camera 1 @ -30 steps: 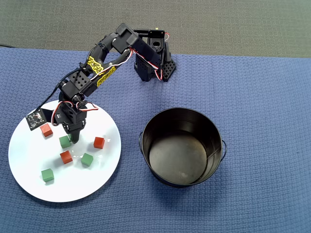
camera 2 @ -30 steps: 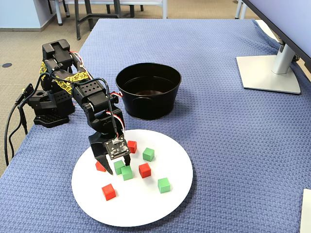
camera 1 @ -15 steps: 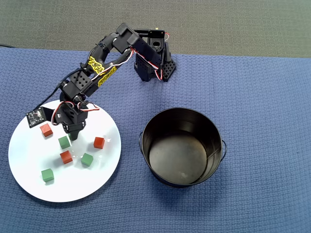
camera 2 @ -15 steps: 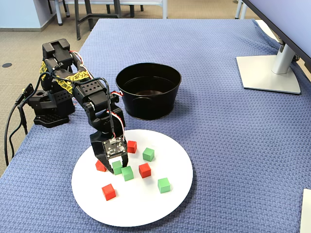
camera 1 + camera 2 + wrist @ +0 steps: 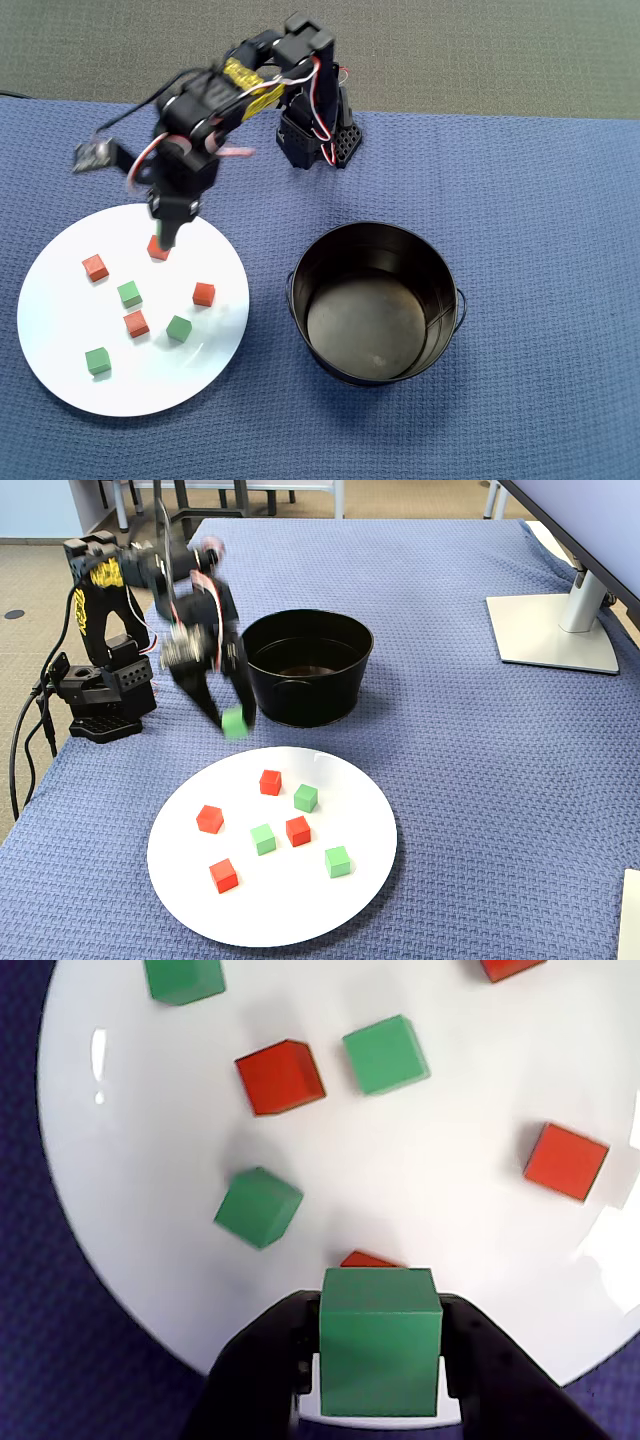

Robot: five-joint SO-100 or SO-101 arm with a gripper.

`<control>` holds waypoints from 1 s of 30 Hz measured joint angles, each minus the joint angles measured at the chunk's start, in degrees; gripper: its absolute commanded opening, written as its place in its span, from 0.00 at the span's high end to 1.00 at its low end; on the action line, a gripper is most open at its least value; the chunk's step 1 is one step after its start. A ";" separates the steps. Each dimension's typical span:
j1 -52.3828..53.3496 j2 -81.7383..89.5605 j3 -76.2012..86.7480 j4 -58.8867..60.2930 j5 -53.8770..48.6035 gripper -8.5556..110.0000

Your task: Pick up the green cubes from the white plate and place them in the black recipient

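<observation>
In the wrist view the gripper [image 5: 380, 1355] sits at the bottom centre of the frame, its two black fingers [image 5: 262, 1360] pressed against the sides of a green cube [image 5: 380, 1340], which it holds clear above the white plate [image 5: 450, 1160]; in the fixed view that held cube [image 5: 235, 722] hangs in the air, blurred, just above the plate's far edge and left of the black recipient [image 5: 305, 665]. Three more green cubes [image 5: 262, 838] lie on the plate among four red cubes [image 5: 297, 830], all apart from each other; in the overhead view they spread over the left half of the frame, on the plate [image 5: 60, 370]. The recipient [image 5: 375, 300] stands upright on the blue cloth surface [image 5: 540, 200] to the plate's right, close to it but not touching; nothing shows inside it.
</observation>
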 measured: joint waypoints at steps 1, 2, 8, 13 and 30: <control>-1.49 1.93 -0.26 1.41 1.93 0.93; -3.08 3.87 -0.44 2.55 4.22 0.93; -16.00 12.92 -0.79 7.38 18.19 0.93; -28.21 16.52 -0.18 8.44 28.65 0.93; -43.33 17.05 9.58 0.70 35.86 0.83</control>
